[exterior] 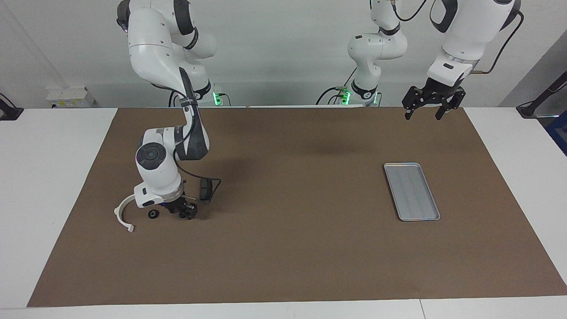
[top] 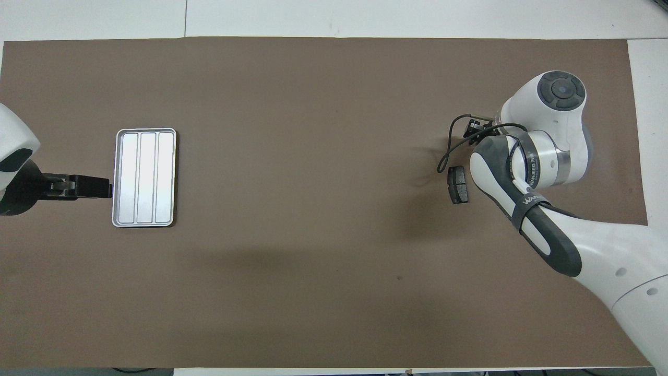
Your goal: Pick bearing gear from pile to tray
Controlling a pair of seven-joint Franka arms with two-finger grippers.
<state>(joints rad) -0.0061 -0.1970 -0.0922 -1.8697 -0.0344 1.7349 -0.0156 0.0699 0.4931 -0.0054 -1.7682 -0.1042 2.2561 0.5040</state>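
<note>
The pile lies toward the right arm's end of the mat: a white arc bracket (exterior: 120, 213), a small black round bearing gear (exterior: 153, 214) and a dark brake pad (exterior: 204, 188) (top: 458, 185). My right gripper (exterior: 184, 212) (top: 474, 125) is down at mat level in the pile, between the round piece and the brake pad. What lies under it is hidden. The right arm covers most of the pile in the overhead view. The silver tray (exterior: 412, 191) (top: 146, 177) lies empty toward the left arm's end. My left gripper (exterior: 423, 116) (top: 99, 188) waits open in the air beside the tray.
A black cable (top: 443, 154) loops from the right wrist over the mat by the brake pad. The brown mat (exterior: 292, 248) covers the white table; a wide bare stretch of it separates pile and tray.
</note>
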